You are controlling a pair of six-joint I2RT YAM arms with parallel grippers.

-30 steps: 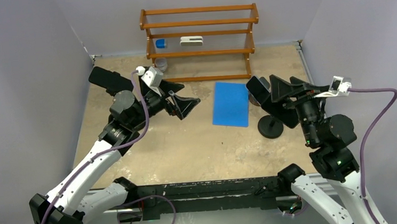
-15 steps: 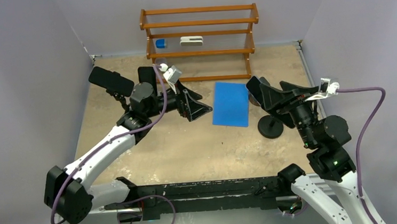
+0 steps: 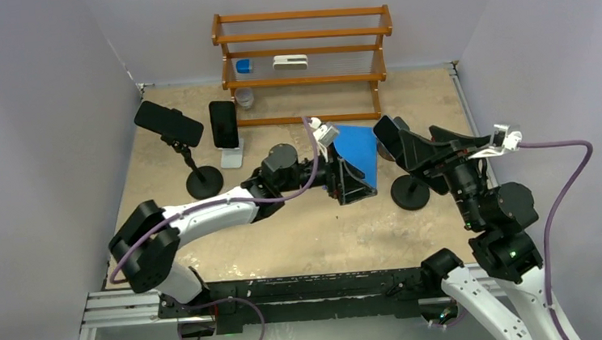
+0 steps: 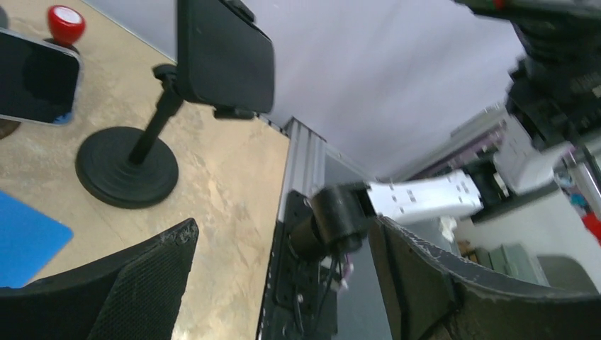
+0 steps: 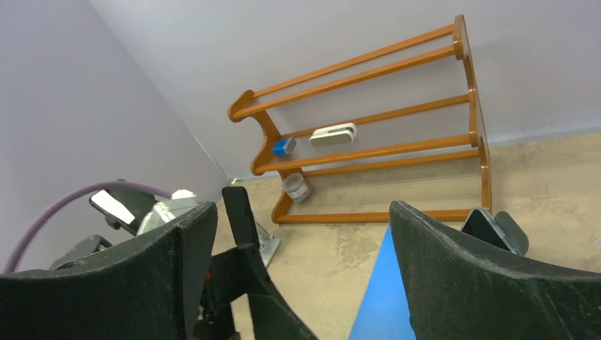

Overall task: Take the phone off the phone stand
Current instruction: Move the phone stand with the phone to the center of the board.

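Note:
A black phone [image 4: 223, 53] sits clamped on top of a black phone stand [image 4: 127, 166] with a round base [image 3: 410, 192], right of the blue mat [image 3: 358, 145]. From above, this phone is mostly hidden under my right gripper [image 3: 397, 142]. My left gripper [image 3: 354, 184] reaches across the mat, open and empty [image 4: 283, 234], a short way left of that stand. The right gripper [image 5: 301, 212] is also open with nothing between its fingers. A dark phone edge [image 5: 489, 227] shows beside its right finger.
Two more phones stand at the left: one on a black stand [image 3: 168, 123], one on a white stand [image 3: 223, 124]. A wooden rack [image 3: 305, 52] lines the back wall. Another phone [image 4: 35, 85] and a red knob [image 4: 65, 20] lie behind the right stand.
My left arm has swung right, from beside the left phones to over the blue mat near the right stand. The right gripper has hardly moved.

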